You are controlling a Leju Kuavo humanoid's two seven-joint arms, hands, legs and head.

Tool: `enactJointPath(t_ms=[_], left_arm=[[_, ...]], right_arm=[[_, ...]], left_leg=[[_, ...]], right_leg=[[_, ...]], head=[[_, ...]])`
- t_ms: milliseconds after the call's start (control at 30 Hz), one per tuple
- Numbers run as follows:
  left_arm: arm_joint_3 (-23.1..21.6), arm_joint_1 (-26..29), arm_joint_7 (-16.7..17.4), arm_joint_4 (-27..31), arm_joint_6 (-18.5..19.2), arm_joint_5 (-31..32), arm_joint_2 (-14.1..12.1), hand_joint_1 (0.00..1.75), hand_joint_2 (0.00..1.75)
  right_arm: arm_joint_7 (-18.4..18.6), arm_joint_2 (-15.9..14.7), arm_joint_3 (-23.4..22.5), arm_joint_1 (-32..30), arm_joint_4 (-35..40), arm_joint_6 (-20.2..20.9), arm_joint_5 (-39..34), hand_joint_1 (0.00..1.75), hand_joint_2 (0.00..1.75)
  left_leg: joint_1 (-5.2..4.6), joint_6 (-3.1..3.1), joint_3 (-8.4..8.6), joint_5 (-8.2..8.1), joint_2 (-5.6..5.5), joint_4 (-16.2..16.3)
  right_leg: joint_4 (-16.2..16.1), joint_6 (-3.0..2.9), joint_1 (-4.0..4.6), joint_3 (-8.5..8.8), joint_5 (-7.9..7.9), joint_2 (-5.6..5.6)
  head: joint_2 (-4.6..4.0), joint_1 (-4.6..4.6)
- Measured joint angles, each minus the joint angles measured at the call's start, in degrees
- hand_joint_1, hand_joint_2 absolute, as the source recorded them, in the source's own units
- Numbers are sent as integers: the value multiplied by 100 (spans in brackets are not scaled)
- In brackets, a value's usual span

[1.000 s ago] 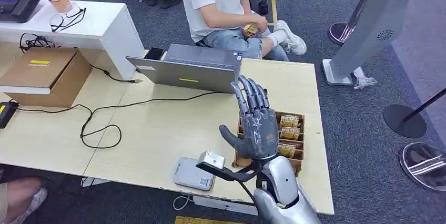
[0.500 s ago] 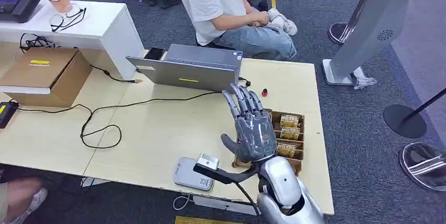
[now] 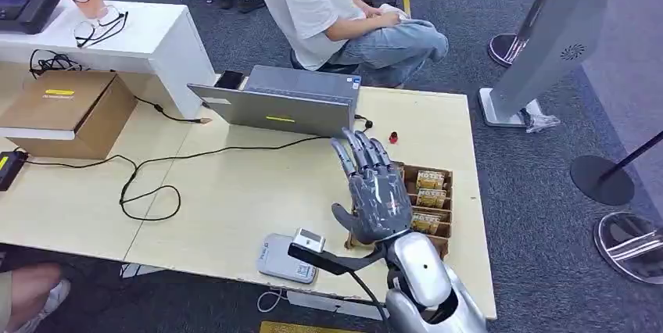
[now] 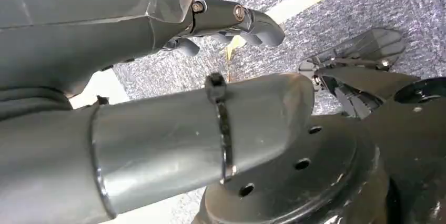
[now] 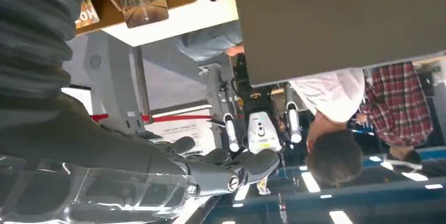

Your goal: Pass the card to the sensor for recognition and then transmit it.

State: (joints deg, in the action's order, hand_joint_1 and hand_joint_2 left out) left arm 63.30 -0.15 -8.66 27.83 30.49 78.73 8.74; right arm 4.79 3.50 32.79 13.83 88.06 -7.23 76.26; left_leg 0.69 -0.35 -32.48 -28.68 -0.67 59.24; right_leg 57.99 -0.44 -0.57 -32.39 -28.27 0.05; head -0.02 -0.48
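One right robot hand (image 3: 377, 192) is raised over the wooden counter (image 3: 234, 192), fingers spread and pointing away from the robot, holding nothing. It hovers just beside the wooden card tray (image 3: 446, 208), partly covering the tray's near-left side. The cards (image 3: 430, 189) stand in the tray's slots. The grey card sensor (image 3: 285, 258) lies on the counter near its front edge, left of the tray. A grey laptop (image 3: 281, 105) sits behind the tray, and a seated person (image 3: 328, 5) is beyond it. The left robot hand (image 4: 231, 19) hangs over carpet, fingers nearly straight, holding nothing.
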Motion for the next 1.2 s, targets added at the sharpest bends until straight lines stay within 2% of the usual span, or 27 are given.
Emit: enactJointPath(t_ms=[667, 1200], left_arm=[[367, 16, -2, 487, 262, 192, 240, 0, 0], [406, 24, -72, 559, 288, 308, 288, 0, 0]], right_arm=[[293, -37, 13, 4, -96, 542, -7, 0, 175], [350, -37, -59, 0, -422, 599, -35, 0, 175]], left_leg=[[0, 0, 0, 0, 0, 0], [0, 0, 0, 0, 0, 0]], right_leg=[[0, 0, 0, 1, 0, -1], [0, 0, 0, 0, 0, -1]], head=[[0, 0], [0, 0]])
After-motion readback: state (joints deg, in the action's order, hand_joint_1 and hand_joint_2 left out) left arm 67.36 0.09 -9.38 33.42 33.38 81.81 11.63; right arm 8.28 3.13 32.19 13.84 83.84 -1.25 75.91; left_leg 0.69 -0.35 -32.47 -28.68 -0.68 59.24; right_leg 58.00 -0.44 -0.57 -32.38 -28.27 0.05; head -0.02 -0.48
